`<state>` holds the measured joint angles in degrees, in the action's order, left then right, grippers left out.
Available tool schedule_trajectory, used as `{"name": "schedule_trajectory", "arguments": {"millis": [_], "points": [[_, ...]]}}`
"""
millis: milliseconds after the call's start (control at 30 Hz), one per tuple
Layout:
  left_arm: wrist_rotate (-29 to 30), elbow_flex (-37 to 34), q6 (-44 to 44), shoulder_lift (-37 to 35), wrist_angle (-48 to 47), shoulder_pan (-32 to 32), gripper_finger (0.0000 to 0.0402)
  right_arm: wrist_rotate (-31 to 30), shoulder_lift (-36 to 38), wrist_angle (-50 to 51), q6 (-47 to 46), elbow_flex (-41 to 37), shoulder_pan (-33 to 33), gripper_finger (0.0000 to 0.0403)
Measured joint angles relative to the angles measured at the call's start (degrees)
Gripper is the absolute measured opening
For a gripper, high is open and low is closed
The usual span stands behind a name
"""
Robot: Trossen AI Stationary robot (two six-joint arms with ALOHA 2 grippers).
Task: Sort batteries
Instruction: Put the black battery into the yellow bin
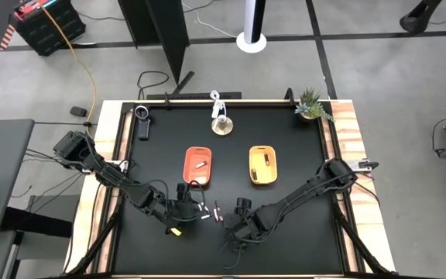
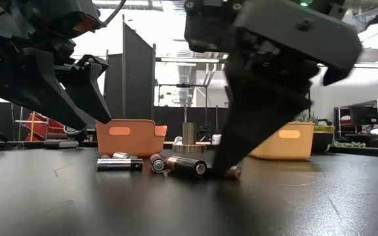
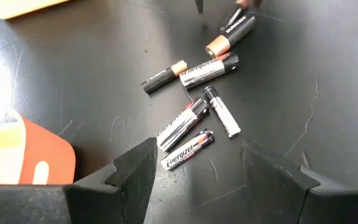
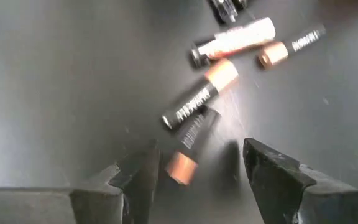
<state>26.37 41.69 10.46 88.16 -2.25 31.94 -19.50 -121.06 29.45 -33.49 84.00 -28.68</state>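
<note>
Loose cluster of batteries, silvery and dark with coppery ends, lying flat at assorted angles on counter.

"Energizer" on silvery batteries; "Duracell" on dark coppery-tipped battery; other txt unreadable.

Bright backlight silhouettes the low view; right wrist view blurred (motion).

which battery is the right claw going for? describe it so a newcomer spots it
Start at the black table, near the middle, where loose batteries lie between the arms. The open right claw straddles one battery: dark body, copper end, nearest that claw, apart from the silver ones.
</note>
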Motion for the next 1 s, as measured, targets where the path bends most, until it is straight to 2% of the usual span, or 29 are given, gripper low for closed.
{"name": "schedule_trajectory", "arguments": {"millis": [233,367,600,1000], "points": [[-0.02,0.0,-0.07,0.0,0.17,0.0,0.0224,-0.23,-0.72,2.05,-0.16,0.11,0.38,0.0242],[-0.04,0.02,-0.07,0.0,0.26,0.02,0.0224,2.25,-0.75,5.33,0.24,0.33,1.64,0.0208],[-0.07,0.02,0.0,0.0,0.32,0.02,0.0224,10.57,-0.61,7.44,5.69,0.29,5.3,0.014],[-0.06,0.02,0.04,0.0,0.32,0.02,0.0224,15.04,-0.72,8.07,11.1,0.16,8.46,0.0079]]}}
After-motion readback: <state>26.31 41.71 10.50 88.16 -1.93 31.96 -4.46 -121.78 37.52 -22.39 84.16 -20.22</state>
